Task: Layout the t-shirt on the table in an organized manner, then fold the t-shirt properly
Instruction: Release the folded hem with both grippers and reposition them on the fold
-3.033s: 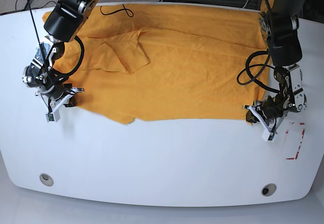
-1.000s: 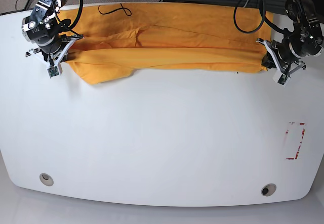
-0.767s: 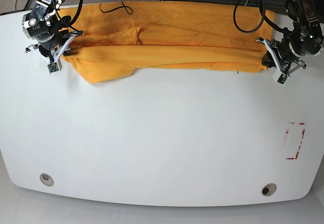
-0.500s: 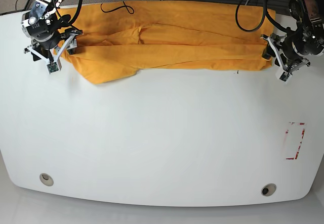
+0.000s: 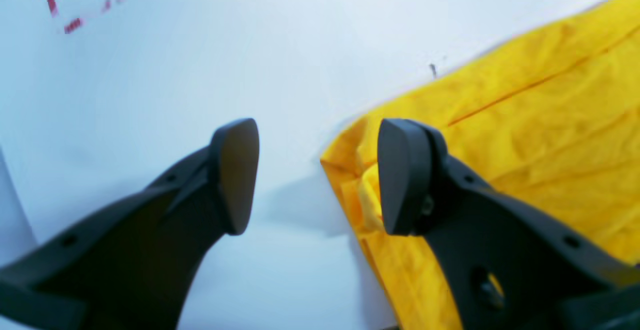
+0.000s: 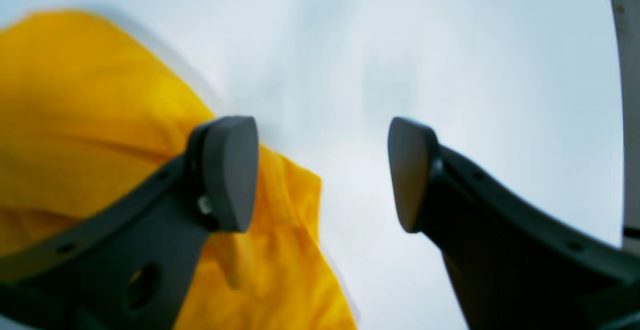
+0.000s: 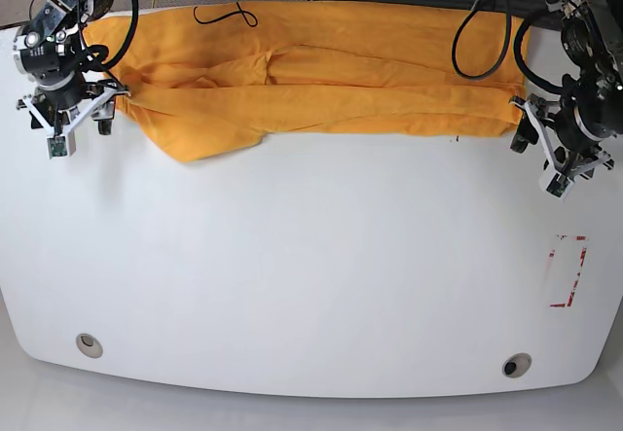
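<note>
Because the t-shirt [image 7: 321, 76] lies doubled over along the far edge of the table [image 7: 311, 275], with its near half brought up onto its far half, both grippers sit just off its two ends rather than over it. Taking the t-shirt as the landmark and reading the base view from left to right: at the shirt's left end the right gripper [image 7: 60, 118] hovers just beside the corner of the folded edge, its jaws spread wide with nothing between them; its wrist view shows only bare tabletop in the gap and orange cloth [image 6: 100, 120] behind one finger [image 6: 227, 172]. A loose flap [image 7: 209, 137], seemingly a sleeve, sticks out of the near fold line toward the left end, so the fold is not tidy there. Across the shirt's middle the fold runs fairly straight. At its right end the left gripper [image 7: 553, 154] stands just off the corner, jaws likewise parted and empty, the cloth corner [image 5: 350, 170] lying beside one finger [image 5: 400, 177]. Well nearer than that end lies the red-white tape rectangle [image 7: 568, 270]. Judging by this, a first lengthwise fold is laid and further folds remain.
</note>
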Robot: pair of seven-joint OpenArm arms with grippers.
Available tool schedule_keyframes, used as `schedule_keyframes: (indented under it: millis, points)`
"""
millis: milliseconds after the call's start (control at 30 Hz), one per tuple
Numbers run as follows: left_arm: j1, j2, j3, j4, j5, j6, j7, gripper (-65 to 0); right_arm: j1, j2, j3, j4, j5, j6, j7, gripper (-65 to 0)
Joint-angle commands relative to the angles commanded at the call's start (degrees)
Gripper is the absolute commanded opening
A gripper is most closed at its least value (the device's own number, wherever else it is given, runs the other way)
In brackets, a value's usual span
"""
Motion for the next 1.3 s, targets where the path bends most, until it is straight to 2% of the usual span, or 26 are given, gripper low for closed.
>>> schedule_keyframes:
  millis: [133, 267, 433, 667, 933, 1133, 1300]
  points:
    - [0.3, 2.5, 2.7, -1.8, 3.3, -0.2, -0.1, -29.7, -0.3, -3.3, -2.3, -2.3, 2.8, 0.00, 0.0, -35.2]
    - [2.3, 4.0, 4.7, -3.9, 7.1, -0.4, -0.3, -29.7, -1.9, -5.7, -4.3, -5.3, 2.6, 0.00, 0.0, -47.1]
    - [6.7, 4.0, 5.0, -6.9, 9.0, -0.4, -5.1, -29.9, -5.1, -6.2, -5.5, -7.9, 3.0, 0.00, 0.0, -57.2]
    - [9.1, 1.5, 5.0, -14.5, 10.2, -0.5, -9.8, -29.9, -7.7, -5.6, -6.2, -10.8, 2.6, 0.00, 2.3, -57.1]
    - [7.6, 0.0, 6.7, -19.8, 10.3, -0.5, -14.4, -29.9, -5.2, -1.4, -6.6, -19.0, 2.6, 0.00, 6.8, -57.1]
    - [1.8, 0.1, 10.3, -24.5, 10.3, -0.2, -14.7, -29.9, -1.0, 1.7, -6.6, -27.2, 2.5, 0.00, 10.1, -57.1]
    - [-2.9, 0.2, 11.2, -28.3, 10.3, -0.1, -14.8, -29.9, 3.8, 4.0, -6.6, -33.3, 0.2, 0.00, 12.7, -57.1]
